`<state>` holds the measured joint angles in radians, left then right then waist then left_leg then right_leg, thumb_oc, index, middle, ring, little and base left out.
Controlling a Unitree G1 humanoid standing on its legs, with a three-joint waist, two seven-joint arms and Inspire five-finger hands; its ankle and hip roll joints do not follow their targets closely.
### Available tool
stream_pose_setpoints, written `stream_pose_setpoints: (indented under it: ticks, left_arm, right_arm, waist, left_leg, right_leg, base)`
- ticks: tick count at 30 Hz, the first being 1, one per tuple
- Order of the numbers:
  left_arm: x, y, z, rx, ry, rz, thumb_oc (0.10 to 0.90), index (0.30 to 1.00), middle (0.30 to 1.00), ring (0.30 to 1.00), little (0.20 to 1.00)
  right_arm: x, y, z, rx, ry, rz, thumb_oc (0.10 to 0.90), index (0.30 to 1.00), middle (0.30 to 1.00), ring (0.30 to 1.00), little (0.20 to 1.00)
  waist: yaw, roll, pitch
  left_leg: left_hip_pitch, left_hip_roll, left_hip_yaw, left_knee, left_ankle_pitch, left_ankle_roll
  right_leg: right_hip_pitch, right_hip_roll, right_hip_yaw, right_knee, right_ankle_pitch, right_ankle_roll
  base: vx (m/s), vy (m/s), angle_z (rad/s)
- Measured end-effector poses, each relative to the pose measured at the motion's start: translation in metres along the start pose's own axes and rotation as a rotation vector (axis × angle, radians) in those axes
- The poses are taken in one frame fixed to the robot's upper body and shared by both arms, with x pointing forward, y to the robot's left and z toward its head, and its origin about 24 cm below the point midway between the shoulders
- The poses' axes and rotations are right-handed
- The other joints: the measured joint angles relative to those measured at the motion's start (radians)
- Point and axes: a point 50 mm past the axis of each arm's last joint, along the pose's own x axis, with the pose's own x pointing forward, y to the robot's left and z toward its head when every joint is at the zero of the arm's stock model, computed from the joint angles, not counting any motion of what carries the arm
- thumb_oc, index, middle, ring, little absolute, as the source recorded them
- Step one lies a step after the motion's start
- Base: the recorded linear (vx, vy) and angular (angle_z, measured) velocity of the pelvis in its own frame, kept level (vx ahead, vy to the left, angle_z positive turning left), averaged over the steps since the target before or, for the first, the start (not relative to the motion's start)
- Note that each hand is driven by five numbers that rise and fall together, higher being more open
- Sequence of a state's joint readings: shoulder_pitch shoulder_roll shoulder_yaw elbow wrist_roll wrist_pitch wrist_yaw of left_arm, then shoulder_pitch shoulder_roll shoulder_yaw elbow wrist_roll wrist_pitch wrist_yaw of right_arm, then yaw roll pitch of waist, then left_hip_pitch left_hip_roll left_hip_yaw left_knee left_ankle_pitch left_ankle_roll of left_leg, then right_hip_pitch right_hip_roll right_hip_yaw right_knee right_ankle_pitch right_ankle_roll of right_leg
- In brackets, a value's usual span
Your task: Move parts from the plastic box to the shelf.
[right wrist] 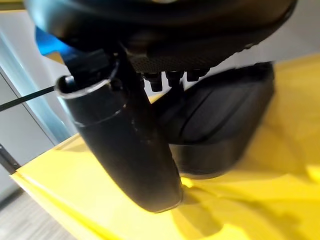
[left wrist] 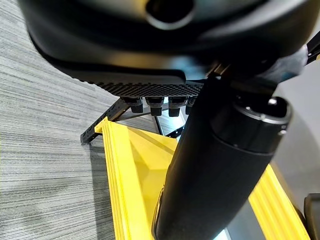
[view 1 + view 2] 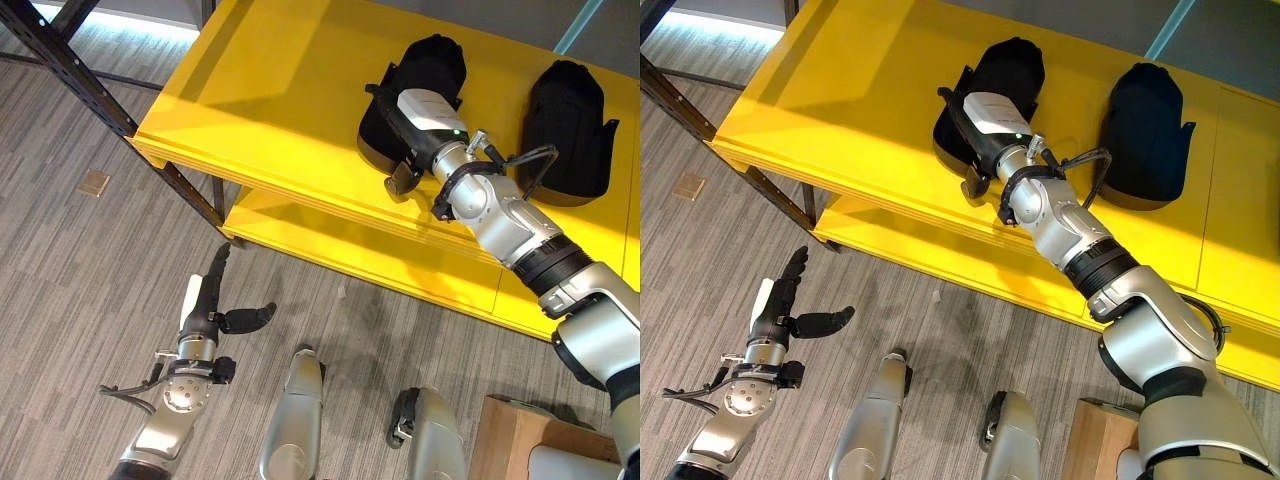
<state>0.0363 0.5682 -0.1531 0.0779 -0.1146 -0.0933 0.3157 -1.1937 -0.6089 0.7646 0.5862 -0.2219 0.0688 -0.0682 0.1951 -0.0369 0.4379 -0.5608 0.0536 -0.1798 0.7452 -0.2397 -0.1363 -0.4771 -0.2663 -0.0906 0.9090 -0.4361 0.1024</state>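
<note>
Yellow shelf (image 3: 270, 110) on a dark frame over grey carpet. Two black parts on its top board: one (image 3: 425, 75) under the right hand (image 3: 425, 118), the other (image 3: 570, 125) just beside it, untouched. Right hand is over its part; wrist view shows the thumb (image 1: 130, 150) straight beside the part, fingers hidden, grip can't be told. Left hand (image 3: 200, 310) low over carpet, fingers straight, thumb spread, empty. No readable writing.
</note>
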Motion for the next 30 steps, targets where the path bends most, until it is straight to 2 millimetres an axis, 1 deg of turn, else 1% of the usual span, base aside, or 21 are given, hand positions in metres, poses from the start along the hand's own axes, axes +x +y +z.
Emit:
stream_pose_setpoints:
  ticks: [5, 10, 15, 20, 25, 30]
  left_arm:
    - [0.000, 0.000, 0.000, 0.000, 0.001, -0.001, 0.900, 1.000, 1.000, 1.000, 1.000]
    - [0.000, 0.000, 0.000, 0.000, 0.002, -0.007, 0.900, 1.000, 1.000, 1.000, 1.000]
    - [0.000, 0.000, 0.000, 0.000, 0.000, -0.012, 0.900, 1.000, 1.000, 1.000, 1.000]
    - [0.000, 0.000, 0.000, 0.000, 0.000, -0.012, 0.900, 1.000, 1.000, 1.000, 1.000]
    - [0.000, 0.000, 0.000, -0.001, 0.001, -0.012, 0.900, 1.000, 1.000, 1.000, 1.000]
    - [0.000, 0.000, 0.000, -0.001, 0.001, -0.012, 0.900, 1.000, 1.000, 1.000, 1.000]
  right_arm:
    - [0.002, -0.004, 0.003, 0.012, -0.009, 0.015, 0.900, 1.000, 1.000, 1.000, 1.000]
    - [0.005, -0.009, 0.009, 0.018, -0.027, 0.018, 0.900, 1.000, 1.000, 1.000, 1.000]
    - [0.005, -0.009, 0.010, 0.017, -0.030, 0.019, 0.900, 1.000, 1.000, 1.000, 1.000]
    - [0.007, -0.015, 0.013, 0.010, -0.037, 0.006, 0.900, 1.000, 1.000, 1.000, 1.000]
    - [0.008, -0.015, 0.009, 0.005, -0.022, 0.007, 0.900, 1.000, 1.000, 1.000, 1.000]
    - [0.007, -0.015, 0.001, -0.003, 0.011, 0.009, 0.900, 1.000, 1.000, 1.000, 1.000]
  waist:
    - [0.000, -0.007, 0.004]
    - [0.002, -0.007, 0.004]
    - [0.002, -0.007, 0.004]
    - [0.001, -0.007, 0.004]
    - [0.002, -0.007, 0.004]
    - [0.000, -0.007, 0.004]
  left_leg:
    - [-0.001, 0.000, -0.001, -0.002, 0.001, -0.001]
    - [-0.004, -0.001, -0.006, -0.005, 0.002, -0.002]
    - [-0.013, -0.002, -0.015, -0.005, 0.003, -0.004]
    - [-0.012, -0.002, -0.015, -0.005, 0.003, -0.004]
    - [-0.012, -0.002, -0.015, -0.006, 0.004, -0.004]
    - [-0.012, -0.002, -0.015, -0.006, 0.004, -0.004]
  right_leg:
    - [0.000, 0.000, -0.001, 0.000, 0.000, 0.000]
    - [-0.001, 0.000, -0.005, -0.004, 0.000, 0.000]
    - [-0.003, 0.000, -0.015, -0.007, 0.000, 0.000]
    - [-0.003, 0.000, -0.015, -0.007, 0.000, 0.000]
    - [-0.003, 0.000, -0.015, -0.007, 0.000, 0.000]
    - [-0.004, 0.000, -0.014, -0.007, 0.000, 0.000]
  base:
    - [0.00, 0.000, 0.00]
    - [0.00, -0.001, 0.01]
    - [0.00, 0.002, 0.04]
    - [0.00, 0.000, 0.00]
    - [0.00, 0.000, 0.00]
    - [0.00, 0.000, 0.00]
